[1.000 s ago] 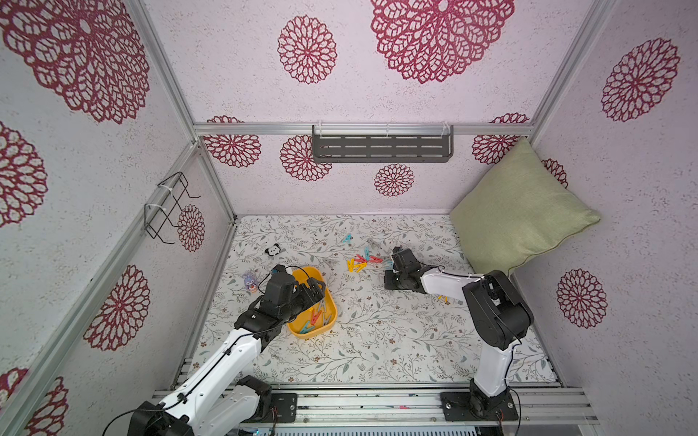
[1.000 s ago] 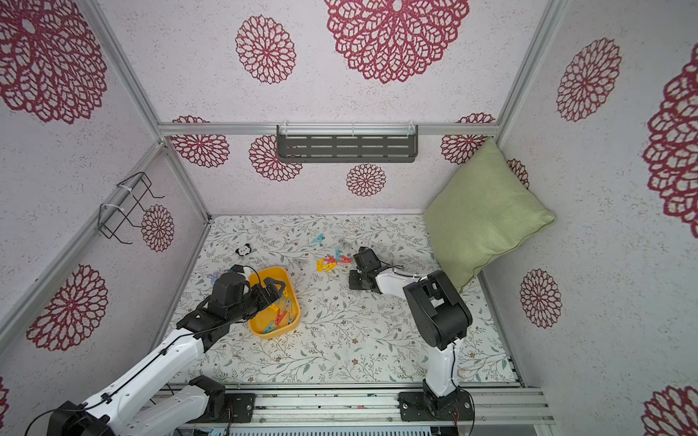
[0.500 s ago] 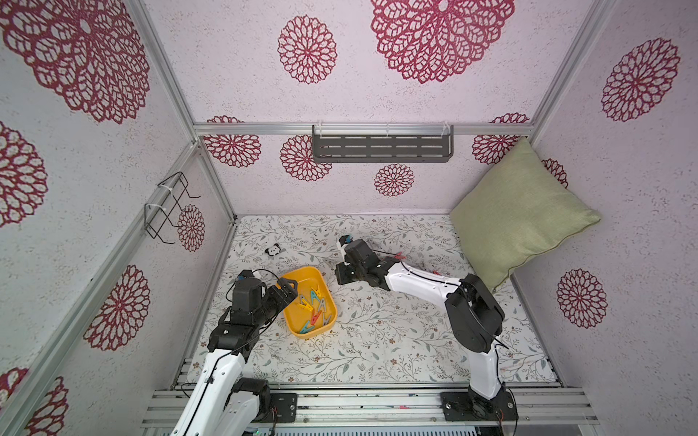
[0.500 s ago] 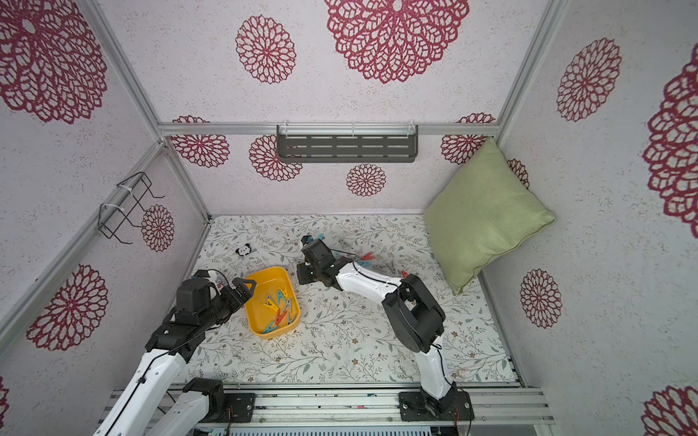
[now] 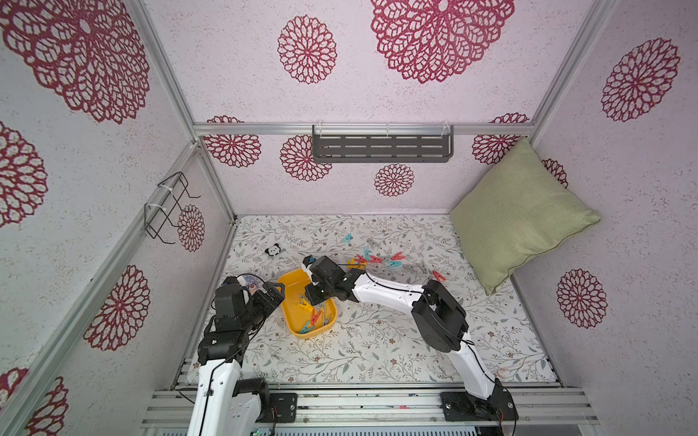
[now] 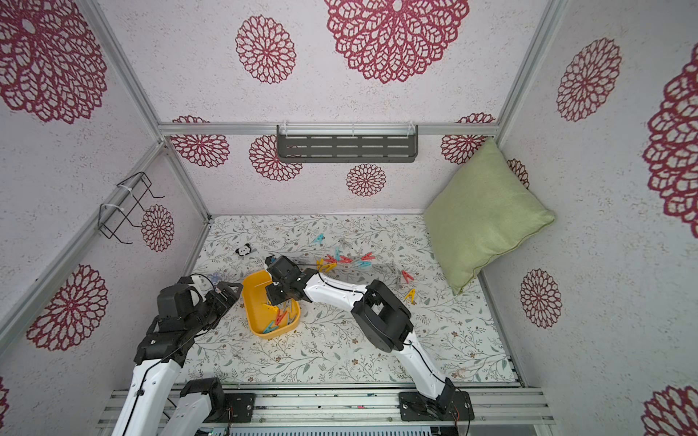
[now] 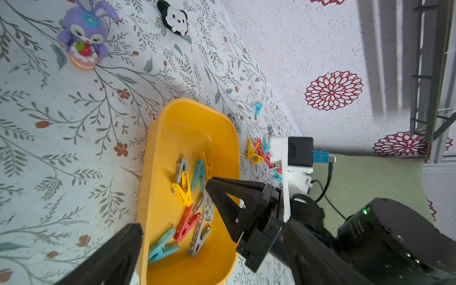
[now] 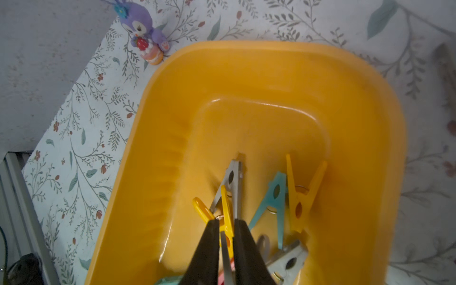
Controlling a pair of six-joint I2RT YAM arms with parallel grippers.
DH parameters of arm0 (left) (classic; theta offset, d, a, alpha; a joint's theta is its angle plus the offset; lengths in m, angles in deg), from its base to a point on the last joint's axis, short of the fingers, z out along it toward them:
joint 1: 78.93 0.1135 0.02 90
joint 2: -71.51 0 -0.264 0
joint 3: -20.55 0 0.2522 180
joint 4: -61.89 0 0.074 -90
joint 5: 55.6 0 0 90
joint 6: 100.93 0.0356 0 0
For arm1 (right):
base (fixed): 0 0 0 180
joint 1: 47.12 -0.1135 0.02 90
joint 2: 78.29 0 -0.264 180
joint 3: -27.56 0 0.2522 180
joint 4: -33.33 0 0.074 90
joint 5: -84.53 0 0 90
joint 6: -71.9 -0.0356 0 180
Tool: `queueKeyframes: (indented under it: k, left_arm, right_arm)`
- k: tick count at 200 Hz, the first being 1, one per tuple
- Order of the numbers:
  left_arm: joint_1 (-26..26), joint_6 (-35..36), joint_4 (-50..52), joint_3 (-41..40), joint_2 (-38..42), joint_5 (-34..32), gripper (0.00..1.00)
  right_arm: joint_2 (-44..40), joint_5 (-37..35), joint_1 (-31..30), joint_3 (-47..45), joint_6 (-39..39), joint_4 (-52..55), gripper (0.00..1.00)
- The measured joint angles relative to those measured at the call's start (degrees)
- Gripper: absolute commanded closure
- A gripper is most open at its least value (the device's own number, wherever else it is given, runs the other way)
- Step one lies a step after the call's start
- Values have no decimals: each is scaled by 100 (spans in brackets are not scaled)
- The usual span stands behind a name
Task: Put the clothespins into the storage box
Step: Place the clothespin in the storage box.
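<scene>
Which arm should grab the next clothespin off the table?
Right. The right tool is over the storage box, and the loose clothespins lie on its side. The left tool hangs open across the box, farther from them.

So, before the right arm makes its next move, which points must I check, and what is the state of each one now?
1. Right pincer over the storage box: ok.
2. Yellow clothespin released: ok; it lies in the box, on a grey clothespin.
3. Left pincer open and empty: ok.
4. Left pincer apart from the box rim: cannot tell; it is right beside it.
5. All pins in the box: not ok; loose clothespins lie on the table.
6. Purple figure and panda toy outside the box: ok.
</scene>
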State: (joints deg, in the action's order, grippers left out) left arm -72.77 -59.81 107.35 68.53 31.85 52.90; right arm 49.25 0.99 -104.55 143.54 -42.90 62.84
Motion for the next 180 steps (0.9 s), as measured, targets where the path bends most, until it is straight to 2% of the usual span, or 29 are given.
queueKeyframes:
  k: [27,58,84,117,180]
  left_arm:
    - [2,-55,-26,-127,-11,114,3]
    - [-2,-127,-127,-142,-92,284,3]
    - [-142,-219,-286,-197,-179,315,3]
    - [-726,-354,-496,-232,-389,149,3]
    - [-1906,-619,-1139,-229,-1154,-328,3]
  right_arm:
    - [-7,-26,15,11,125,4,61]
    - [-142,-98,28,-76,201,-11,60]
    - [-612,-247,133,-542,256,-111,60]
    - [-1491,-439,564,-1473,275,-420,58]
    - [-2778,-968,2072,-3357,155,-872,58]
